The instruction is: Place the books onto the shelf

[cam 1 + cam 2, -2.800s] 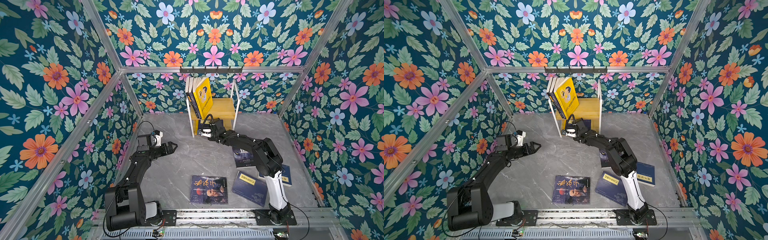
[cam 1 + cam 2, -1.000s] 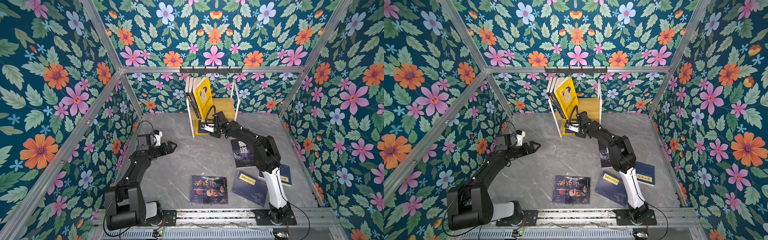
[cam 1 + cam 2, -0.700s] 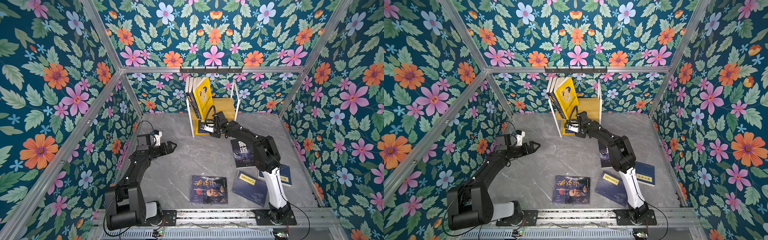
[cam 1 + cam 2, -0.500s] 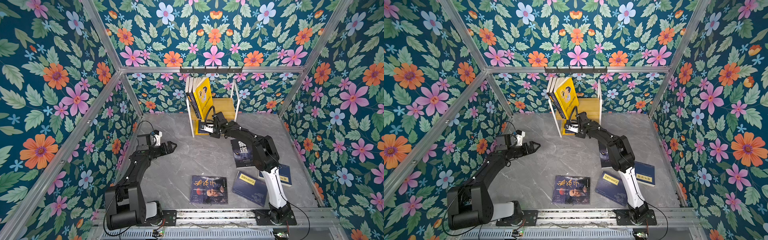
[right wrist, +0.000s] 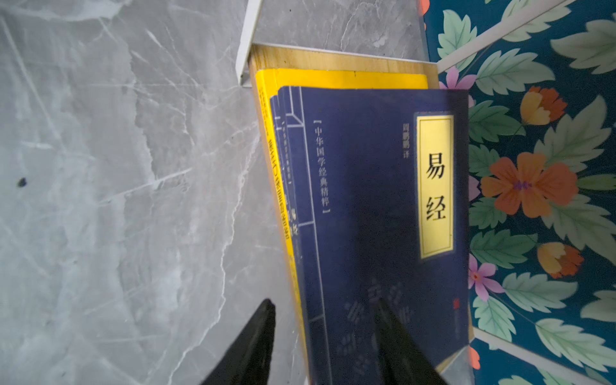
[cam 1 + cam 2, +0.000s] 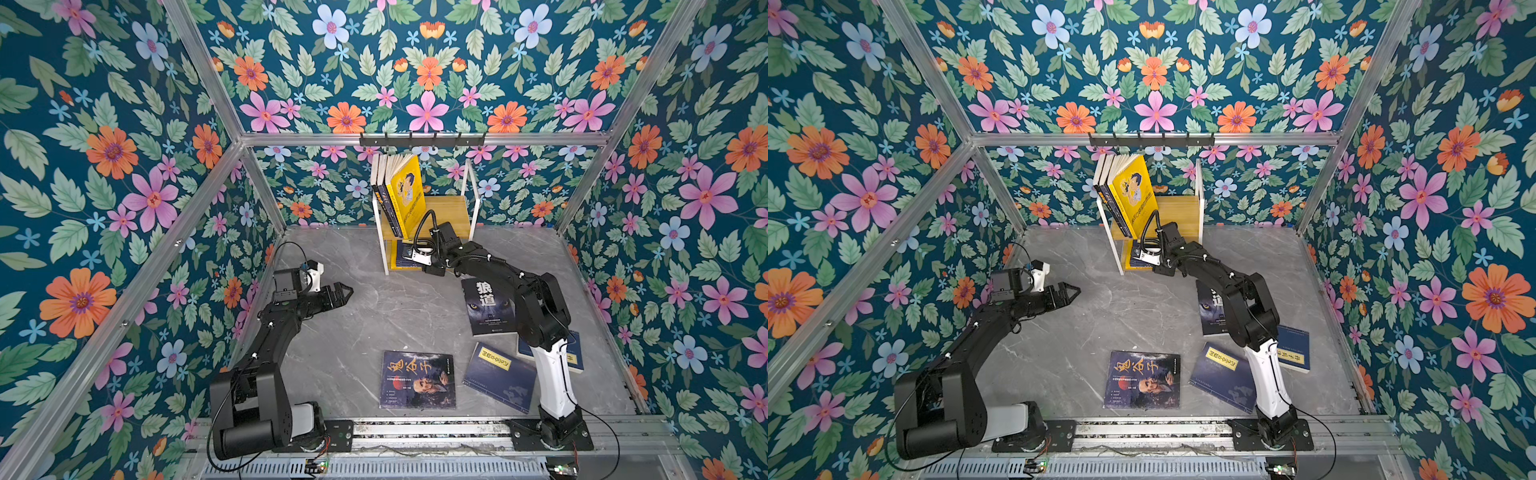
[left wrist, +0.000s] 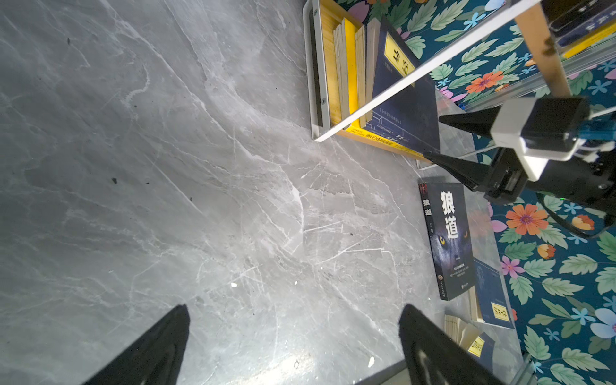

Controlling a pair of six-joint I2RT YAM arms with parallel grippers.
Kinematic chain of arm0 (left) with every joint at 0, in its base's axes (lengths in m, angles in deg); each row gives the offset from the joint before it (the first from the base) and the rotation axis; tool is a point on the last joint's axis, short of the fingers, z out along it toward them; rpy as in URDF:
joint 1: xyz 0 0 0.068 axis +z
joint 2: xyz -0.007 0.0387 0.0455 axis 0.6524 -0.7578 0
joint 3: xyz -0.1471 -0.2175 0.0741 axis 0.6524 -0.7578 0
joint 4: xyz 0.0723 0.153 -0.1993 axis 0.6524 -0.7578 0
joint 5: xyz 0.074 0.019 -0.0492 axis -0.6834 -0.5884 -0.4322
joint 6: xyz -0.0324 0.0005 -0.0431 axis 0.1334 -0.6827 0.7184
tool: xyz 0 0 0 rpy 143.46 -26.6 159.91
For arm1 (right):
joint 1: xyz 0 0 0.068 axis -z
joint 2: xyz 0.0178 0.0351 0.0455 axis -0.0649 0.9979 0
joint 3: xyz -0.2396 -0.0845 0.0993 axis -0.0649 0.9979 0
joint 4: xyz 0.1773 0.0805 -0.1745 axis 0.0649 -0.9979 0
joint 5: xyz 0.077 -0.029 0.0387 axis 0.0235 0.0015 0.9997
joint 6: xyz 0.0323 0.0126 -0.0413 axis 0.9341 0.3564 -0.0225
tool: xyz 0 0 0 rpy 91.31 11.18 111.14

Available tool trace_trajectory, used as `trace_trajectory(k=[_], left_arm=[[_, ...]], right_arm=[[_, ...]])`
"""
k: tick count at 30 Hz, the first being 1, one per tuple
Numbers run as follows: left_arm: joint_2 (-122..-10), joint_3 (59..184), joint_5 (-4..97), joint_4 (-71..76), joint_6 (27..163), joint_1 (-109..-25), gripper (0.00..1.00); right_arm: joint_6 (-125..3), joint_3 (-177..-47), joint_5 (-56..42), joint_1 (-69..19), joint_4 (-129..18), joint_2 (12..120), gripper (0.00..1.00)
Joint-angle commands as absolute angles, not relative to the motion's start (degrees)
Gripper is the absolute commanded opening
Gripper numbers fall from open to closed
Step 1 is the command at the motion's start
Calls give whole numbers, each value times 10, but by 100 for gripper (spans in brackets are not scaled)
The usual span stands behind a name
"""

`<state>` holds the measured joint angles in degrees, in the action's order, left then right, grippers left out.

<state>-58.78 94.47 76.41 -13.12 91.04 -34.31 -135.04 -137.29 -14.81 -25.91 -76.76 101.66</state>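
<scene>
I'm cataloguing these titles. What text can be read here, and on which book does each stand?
"易经": yellow label on the navy book on the shelf.
"中华国学经典精粹": same cover.
"狼道": wolf-eye book.
"鬼谷子": old man's face book.
Too small to read: label on the navy floor book.

A small two-tier shelf (image 6: 455, 208) of pale wood in a white frame stands directly ahead of the right claw (image 5: 322, 301). On its top tier, above the claw, a few leaning books (image 6: 395, 191) stand upright, the front one yellow. On the lower tier, at the claw's tips, a navy book (image 5: 366, 200) with a yellow title label tops a flat stack with a yellow book (image 5: 333, 78) at the bottom. Behind the claw, flat on the floor, a black wolf book (image 6: 488, 307) lies nearest. Farther back are an old-man book (image 6: 417, 380), a loose navy book (image 6: 498, 376) and a far navy book (image 6: 577, 345).
</scene>
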Motion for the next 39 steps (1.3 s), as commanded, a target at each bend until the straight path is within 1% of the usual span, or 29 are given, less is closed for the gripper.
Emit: trace_trajectory(k=[1,10,14,24,33,35,39], left_arm=[[-587,947,770,-132,911,-341,100],[-588,947,768,-130,912,-341,100],[-586,947,770,-132,911,-341,100],[-588,944,766,-130,911,-340,100],[-588,947,767,-132,911,-339,100],[-588,948,769,-134,911,-337,100],[-588,946,767,-131,911,-337,100]], right_arm=[[-1366,-1340,-158,-250,-754,997,49],[-1372,-1295,-170,-228,-723,981,45],[-1376,-1298,-176,-225,-722,986,44],[-1381,-1310,-184,-218,-713,993,36],[-1380,-1313,-176,-215,-722,994,34],[-1377,-1308,-165,-215,-726,989,38],[-1376,-1302,-159,-215,-728,985,52]])
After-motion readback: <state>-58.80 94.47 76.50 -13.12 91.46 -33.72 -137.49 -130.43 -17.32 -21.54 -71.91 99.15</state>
